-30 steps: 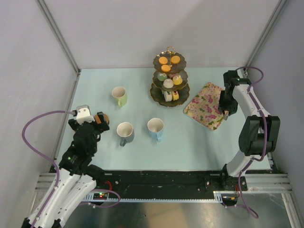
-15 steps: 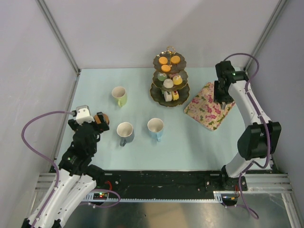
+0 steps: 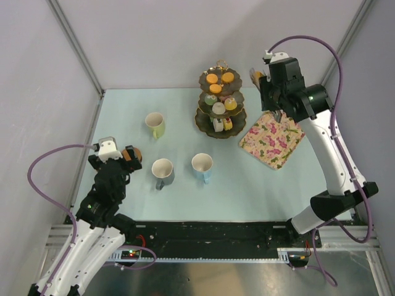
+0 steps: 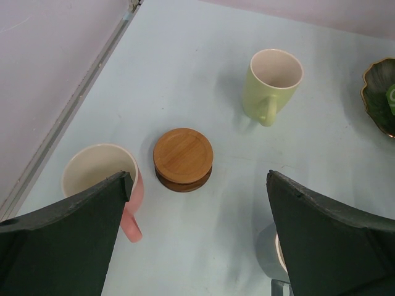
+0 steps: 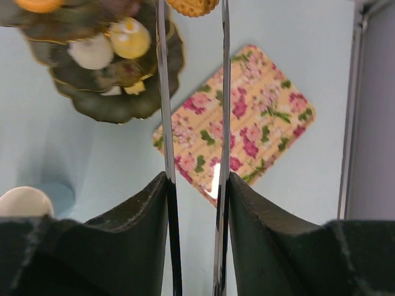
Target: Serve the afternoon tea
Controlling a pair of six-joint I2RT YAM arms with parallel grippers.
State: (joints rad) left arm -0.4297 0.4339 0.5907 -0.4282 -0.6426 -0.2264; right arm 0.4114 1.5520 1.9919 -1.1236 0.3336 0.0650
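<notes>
The right gripper (image 5: pixel 192 24) is raised off the pale blue table (image 3: pixel 247 185), just right of the top of the dark gold-rimmed three-tier stand (image 3: pixel 199 118); its fingers are clenched on metal tongs, with a small round golden-brown cake (image 5: pixel 192 5) pinched at the very tips. Below it, a floral rectangular tray (image 3: pixel 273 139) lies slanted near the table's right edge. The stand is at the middle of the far edge and carries small colourful cakes (image 3: pixel 220 79): orange ones on top, with green, white and yellow ones on the lower tiers.

The left gripper (image 4: pixel 197 177) hangs above the near left part of the table with its jaws spread wide and nothing between them; under it sits a short stack of round brown wooden coasters (image 4: pixel 183 159). A pink mug (image 4: pixel 99 172) is just beside the stack, towards the left edge. A yellow-green mug (image 3: pixel 155 124) stands farther back, left of the stand; a grey mug (image 3: pixel 163 172) and a blue mug (image 3: pixel 202 166) stand side by side towards the near edge, around the middle.
</notes>
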